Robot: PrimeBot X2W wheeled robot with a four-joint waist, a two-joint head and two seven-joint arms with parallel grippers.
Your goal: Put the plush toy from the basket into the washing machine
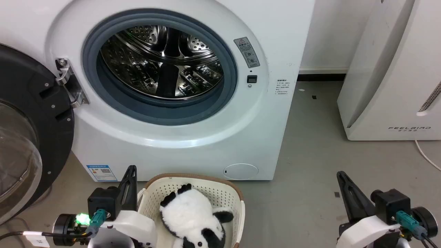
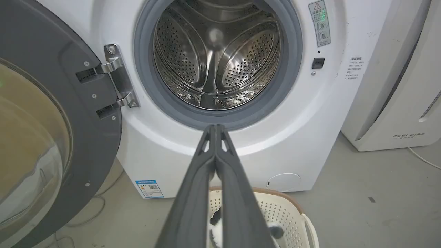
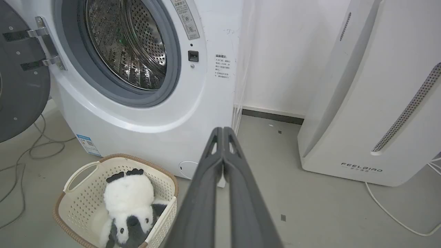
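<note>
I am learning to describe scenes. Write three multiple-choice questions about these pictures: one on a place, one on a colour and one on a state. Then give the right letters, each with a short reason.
1. Where does the plush toy lie?
A) inside the washing machine
B) in the basket
C) on a shelf

2. What colour is the basket's rim?
A) brown
B) blue
C) green

3. In what state is the washing machine's door?
A) shut
B) taken off
C) open

Answers:
1 B: the toy lies inside the basket, on the floor in front of the machine.
2 A: a brown band runs round the cream basket's top edge.
3 C: the steel drum is exposed, and the door hangs aside on its hinge.
</note>
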